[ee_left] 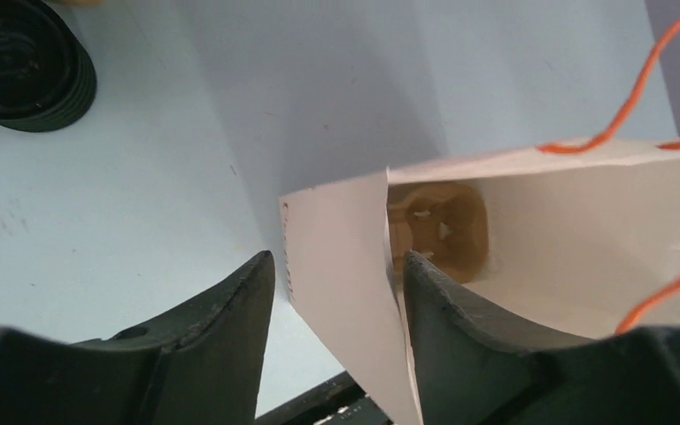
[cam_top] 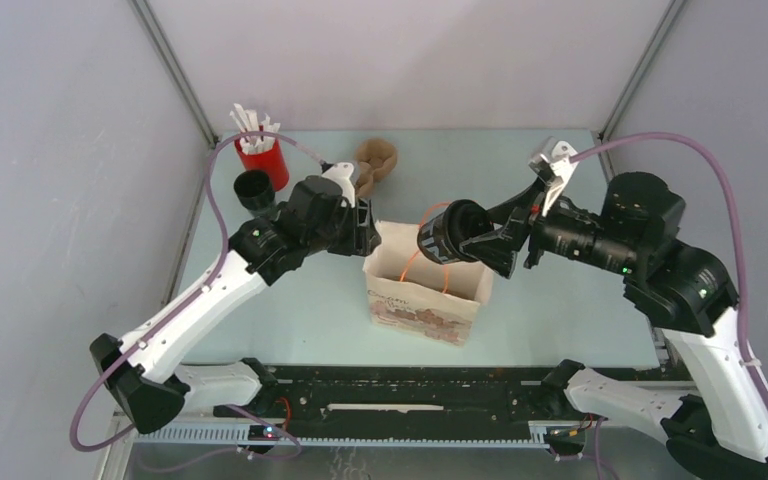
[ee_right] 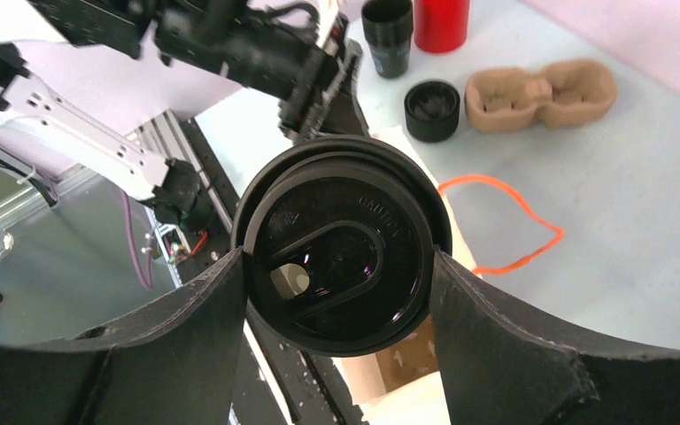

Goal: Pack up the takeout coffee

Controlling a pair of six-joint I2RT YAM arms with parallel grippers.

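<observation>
The takeout coffee (cam_top: 442, 234), a black cup with a black lid (ee_right: 341, 257), hangs over the open top of the pale paper bag (cam_top: 422, 297). My right gripper (cam_top: 475, 238) (ee_right: 341, 266) is shut on it, one finger on each side of the lid rim. The cup lies tilted, its lid facing the wrist camera. My left gripper (cam_top: 368, 233) (ee_left: 336, 261) is open and straddles the bag's left wall (ee_left: 336, 239). One finger is inside against the paper, the other outside with a gap. A brown cardboard piece (ee_left: 438, 228) lies in the bag's bottom.
At the back left stand a red cup of white sticks (cam_top: 263, 160) and a black cup (cam_top: 253, 190) (ee_right: 387, 31). A squat black round piece (ee_right: 432, 111) (ee_left: 18, 62) and a brown cup carrier (cam_top: 375, 160) (ee_right: 540, 93) lie behind the bag. Orange string handles (ee_right: 496, 221) hang from the bag.
</observation>
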